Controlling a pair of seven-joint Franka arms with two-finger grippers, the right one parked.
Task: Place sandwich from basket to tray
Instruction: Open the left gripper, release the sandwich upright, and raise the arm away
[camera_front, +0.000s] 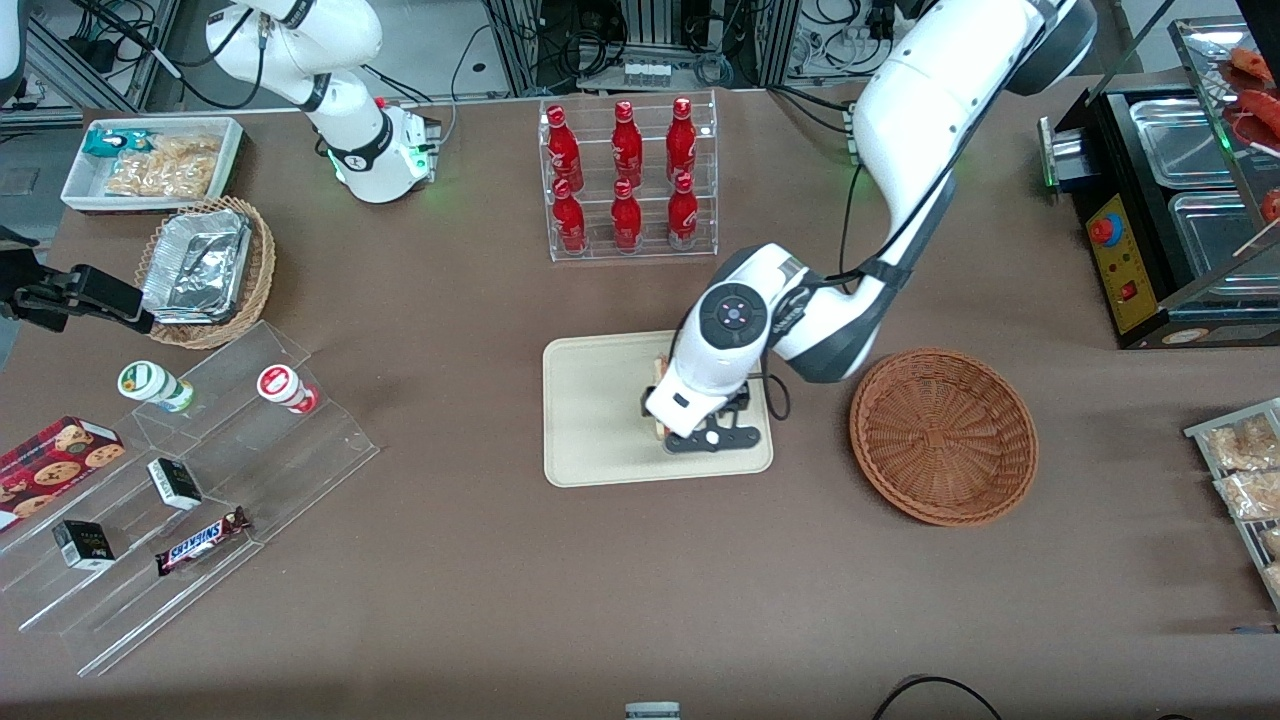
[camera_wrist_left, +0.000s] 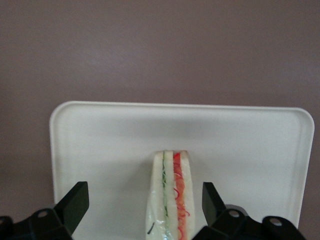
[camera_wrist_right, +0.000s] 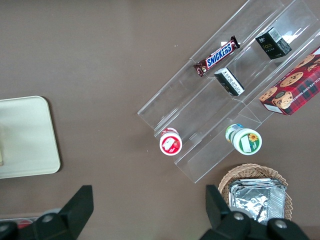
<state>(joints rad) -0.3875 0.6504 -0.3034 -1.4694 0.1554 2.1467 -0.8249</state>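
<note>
Brown table (camera_front: 480, 600); sandwich (camera_wrist_left: 171, 195) on tray (camera_wrist_left: 100, 150), gripper (camera_wrist_left: 145, 212) over it w/ jaws spread.

The hand (camera_wrist_left: 145, 207) is held over the tray (camera_front: 590, 420), fingers (camera_wrist_left: 75, 202) parted clear of the sandwich (camera_wrist_left: 171, 195), with bare counter (camera_front: 600, 600) around the tray.

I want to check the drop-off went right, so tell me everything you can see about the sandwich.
The sandwich is a pale bread wedge with green, orange and red filling layers showing along its edge, apparently in clear wrap. It stands on edge on the cream tray, away from its rim. The pincer straddles it with fingers open, a gap on each side, so nothing grips it. In the front view the arm hides most of it. The reddish-brown basket beside the tray holds nothing.
</note>
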